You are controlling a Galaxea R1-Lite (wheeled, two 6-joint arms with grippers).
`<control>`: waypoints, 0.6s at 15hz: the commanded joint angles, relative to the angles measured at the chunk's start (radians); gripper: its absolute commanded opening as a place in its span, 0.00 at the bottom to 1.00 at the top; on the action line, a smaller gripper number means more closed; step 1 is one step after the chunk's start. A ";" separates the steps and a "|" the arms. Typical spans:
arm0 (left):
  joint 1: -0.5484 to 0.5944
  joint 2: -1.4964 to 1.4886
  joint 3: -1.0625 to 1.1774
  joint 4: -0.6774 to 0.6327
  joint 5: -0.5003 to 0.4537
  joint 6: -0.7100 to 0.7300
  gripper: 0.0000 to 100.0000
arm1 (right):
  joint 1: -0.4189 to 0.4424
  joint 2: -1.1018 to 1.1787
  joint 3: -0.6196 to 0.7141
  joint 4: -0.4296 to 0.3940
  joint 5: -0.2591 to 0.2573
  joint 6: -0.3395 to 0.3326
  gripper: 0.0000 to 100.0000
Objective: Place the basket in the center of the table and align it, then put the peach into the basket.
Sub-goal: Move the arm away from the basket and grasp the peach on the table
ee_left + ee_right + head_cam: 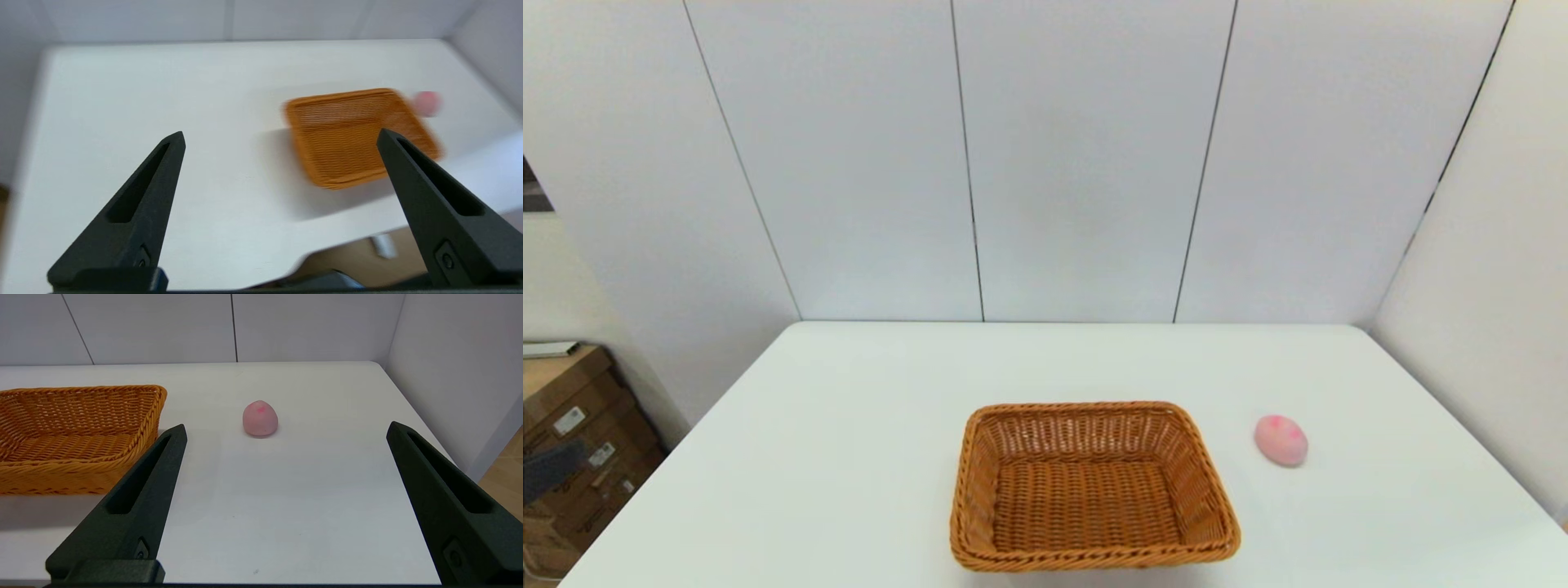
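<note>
An orange-brown wicker basket sits empty on the white table, close to its near edge and about mid-width. To its right lies the small pink peach, apart from the basket. A bit of my left arm shows at the head view's left edge. In the left wrist view my left gripper is open, raised above the table's near left part, with the basket and the peach farther off. In the right wrist view my right gripper is open, raised near the table's front edge, with the peach ahead between its fingers and the basket beside it.
Grey wall panels close the table's back, and a side wall runs along its right. Cardboard boxes stand on the floor past the table's left edge. Bare white tabletop stretches left of and behind the basket.
</note>
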 commanded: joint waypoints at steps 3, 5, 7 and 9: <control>0.224 -0.494 0.357 -0.036 0.009 0.158 1.00 | 0.000 0.001 0.000 -0.001 0.000 0.001 1.00; 0.241 -0.615 0.461 -0.037 0.011 0.158 1.00 | 0.000 0.001 0.000 -0.001 0.000 0.001 1.00; 0.239 -0.672 0.552 -0.068 0.032 0.153 1.00 | 0.000 0.001 0.000 -0.001 0.000 0.001 1.00; 0.239 -0.672 0.664 -0.234 0.094 0.153 1.00 | 0.000 0.001 0.000 -0.001 0.000 0.001 1.00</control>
